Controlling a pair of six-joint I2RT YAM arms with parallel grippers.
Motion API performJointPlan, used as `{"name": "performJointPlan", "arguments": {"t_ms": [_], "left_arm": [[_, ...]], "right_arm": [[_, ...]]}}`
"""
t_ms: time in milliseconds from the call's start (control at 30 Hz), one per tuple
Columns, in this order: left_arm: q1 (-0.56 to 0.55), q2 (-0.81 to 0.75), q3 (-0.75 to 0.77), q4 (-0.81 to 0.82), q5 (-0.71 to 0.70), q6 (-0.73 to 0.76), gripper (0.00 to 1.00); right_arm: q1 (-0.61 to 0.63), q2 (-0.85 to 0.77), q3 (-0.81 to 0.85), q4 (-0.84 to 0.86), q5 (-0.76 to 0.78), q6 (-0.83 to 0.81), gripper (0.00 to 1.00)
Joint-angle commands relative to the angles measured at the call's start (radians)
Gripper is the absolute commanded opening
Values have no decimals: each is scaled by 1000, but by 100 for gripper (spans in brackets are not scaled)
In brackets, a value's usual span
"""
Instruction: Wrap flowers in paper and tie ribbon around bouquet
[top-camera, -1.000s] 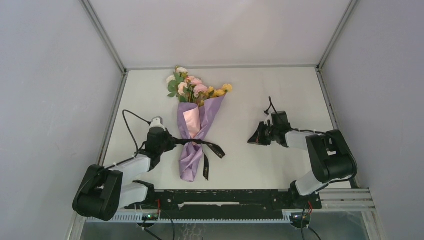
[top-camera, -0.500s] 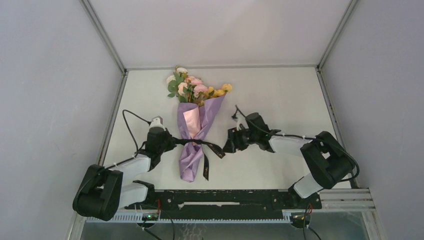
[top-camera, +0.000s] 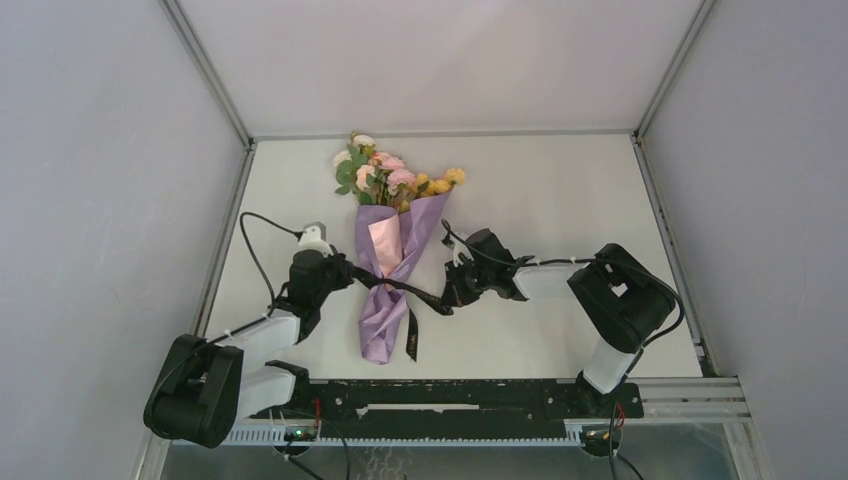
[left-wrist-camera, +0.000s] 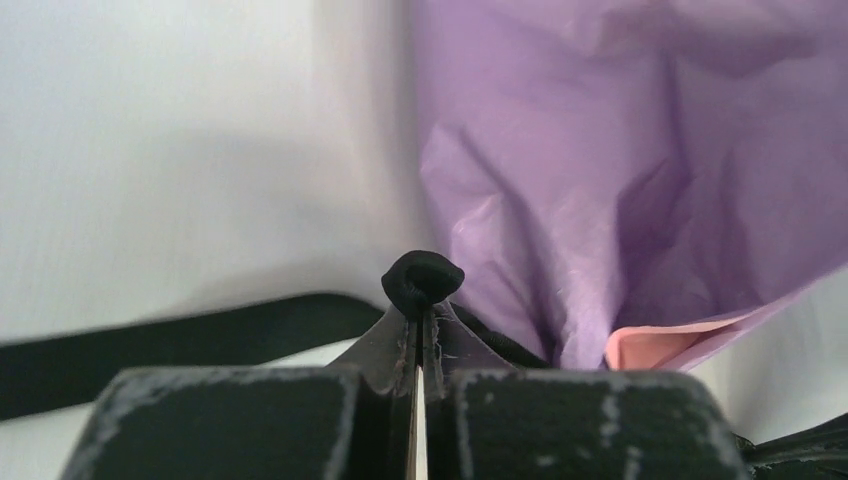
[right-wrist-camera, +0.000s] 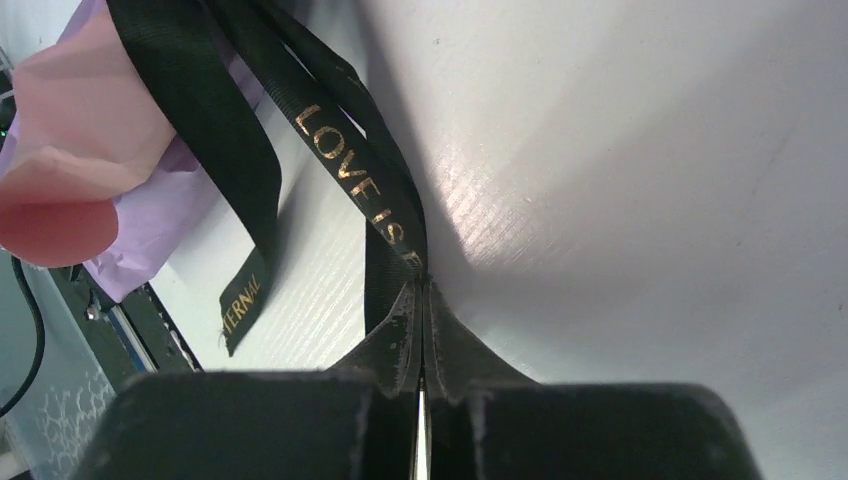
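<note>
The bouquet lies mid-table: flowers (top-camera: 385, 175) stick out of the far end of a purple paper (top-camera: 381, 300) cone with a pink inner fold (top-camera: 382, 240). The dark ribbon (top-camera: 404, 286) crosses the cone's waist. My left gripper (top-camera: 341, 277) sits at the cone's left side, shut on a bunched bit of ribbon (left-wrist-camera: 422, 278) beside the paper (left-wrist-camera: 600, 190). My right gripper (top-camera: 451, 296) is at the cone's right, shut on the gold-printed ribbon (right-wrist-camera: 352, 170) tail, pinched at the fingertips (right-wrist-camera: 408, 315). A second tail (right-wrist-camera: 243, 295) lies flat on the table.
The white table (top-camera: 560, 200) is bounded by grey walls on the left, right and back. A black rail (top-camera: 440, 395) runs along the near edge between the arm bases. The second ribbon tail (top-camera: 412, 340) points toward that rail.
My right arm swung left from the open table to the ribbon's right tail, opened and then closed on it. The left gripper kept its hold, shifting slightly.
</note>
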Motion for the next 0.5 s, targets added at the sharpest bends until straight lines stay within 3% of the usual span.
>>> {"name": "performJointPlan", "arguments": {"t_ms": [0, 133, 467], "left_arm": [[4, 13, 63, 232, 52, 130, 0], [9, 63, 70, 312, 35, 242, 0], [40, 158, 159, 288, 15, 238, 0]], "right_arm": [[4, 18, 12, -92, 42, 16, 0], [22, 22, 5, -158, 36, 26, 0], [22, 6, -55, -210, 2, 63, 0]]}}
